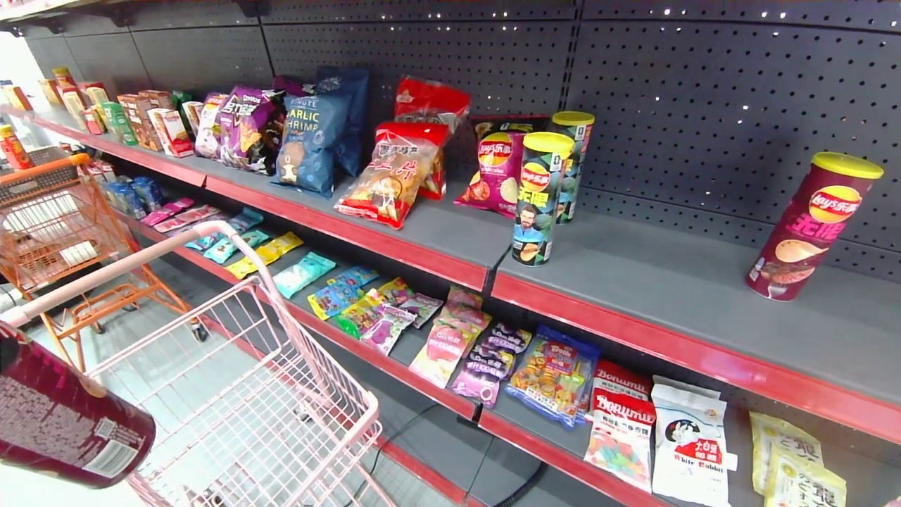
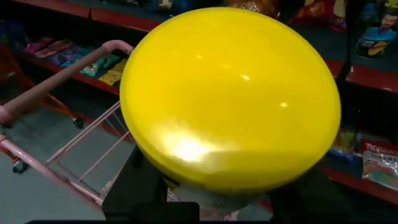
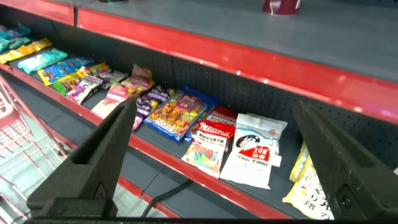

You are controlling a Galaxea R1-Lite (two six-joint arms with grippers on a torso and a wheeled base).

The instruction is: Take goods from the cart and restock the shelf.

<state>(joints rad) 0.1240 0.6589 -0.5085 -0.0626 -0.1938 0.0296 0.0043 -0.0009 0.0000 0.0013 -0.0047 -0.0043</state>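
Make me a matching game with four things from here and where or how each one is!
Things:
1. standing red can
2. white candy bag
3. lifted red can
4. right gripper

Places or states:
A. open, holding nothing
B. lying on the lower shelf
C. upright on the upper shelf
D. in the air by the pink cart

Pairs: 1-C, 2-B, 3-D, 4-A

An orange wire trolley [image 1: 43,170] stands on the grey floor [image 1: 176,282] at its left edge; a black cable [image 1: 526,484] lies farther right.
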